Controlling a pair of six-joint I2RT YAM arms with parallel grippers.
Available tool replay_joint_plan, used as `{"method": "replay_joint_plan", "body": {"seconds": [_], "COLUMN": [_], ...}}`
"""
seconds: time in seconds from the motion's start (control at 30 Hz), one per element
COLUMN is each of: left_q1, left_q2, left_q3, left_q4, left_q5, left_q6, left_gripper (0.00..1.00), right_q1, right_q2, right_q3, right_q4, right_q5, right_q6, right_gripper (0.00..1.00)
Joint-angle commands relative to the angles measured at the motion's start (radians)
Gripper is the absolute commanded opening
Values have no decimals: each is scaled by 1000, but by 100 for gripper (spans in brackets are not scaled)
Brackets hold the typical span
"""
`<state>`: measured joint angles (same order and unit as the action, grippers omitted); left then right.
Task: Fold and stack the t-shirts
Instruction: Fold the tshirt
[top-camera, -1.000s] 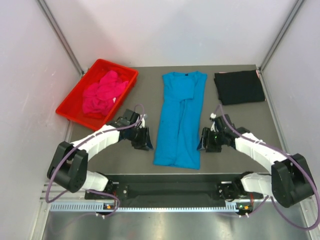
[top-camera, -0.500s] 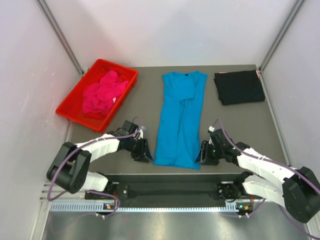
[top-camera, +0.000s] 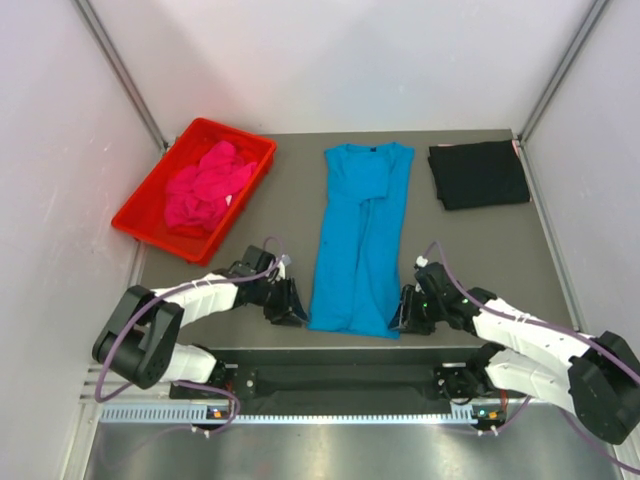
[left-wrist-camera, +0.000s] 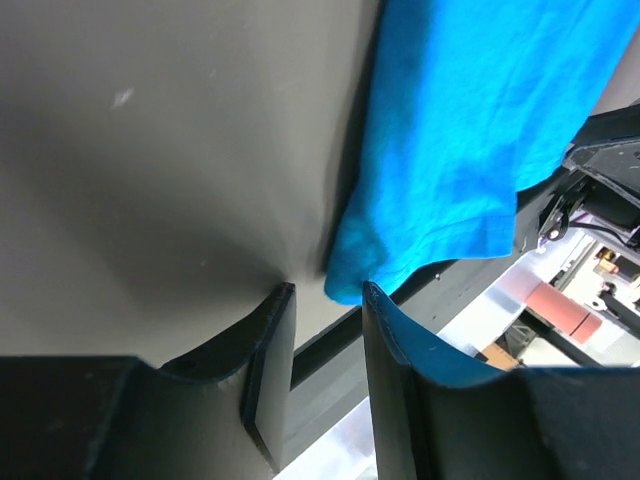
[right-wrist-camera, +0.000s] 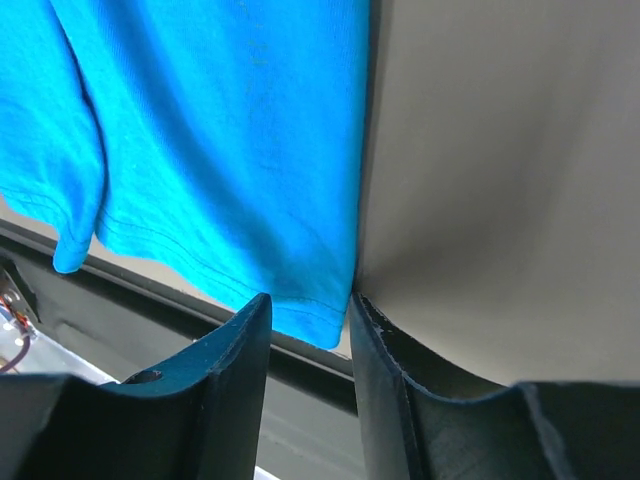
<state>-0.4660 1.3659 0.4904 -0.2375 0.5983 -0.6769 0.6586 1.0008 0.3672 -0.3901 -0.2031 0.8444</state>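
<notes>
The turquoise-blue t-shirt (top-camera: 358, 240) lies flat on the middle of the desk (top-camera: 260, 215). The left pincer (top-camera: 290, 311) and the right pincer (top-camera: 403, 318) stand open at its near corners. Pinch only the hem, both together, then lift evenly.

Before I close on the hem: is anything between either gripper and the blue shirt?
Nothing visible. The left gripper sits at the near left corner of the blue shirt; the right gripper straddles its near right corner.
</notes>
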Motion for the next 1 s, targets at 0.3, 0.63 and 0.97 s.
{"method": "replay_joint_plan", "body": {"seconds": [0.3,0.63,0.97], "left_q1": [-11,-20,-31], "left_q2": [-22,-14,-76], "left_q3": [-47,-61,-59], "left_q4": [99,127,12], "left_q5": [29,31,-25], "left_q6": [-38,-58,-121], "left_gripper": [38,27,0], "right_q1": [56,75,76], "right_q2": [-36,-54,-142], "right_q3": [-22,-39,-5], "right_q4": [13,-4,-139], "right_q5": [42,77,129], "right_q6": [71,96,85], "right_gripper": [38,21,0]}}
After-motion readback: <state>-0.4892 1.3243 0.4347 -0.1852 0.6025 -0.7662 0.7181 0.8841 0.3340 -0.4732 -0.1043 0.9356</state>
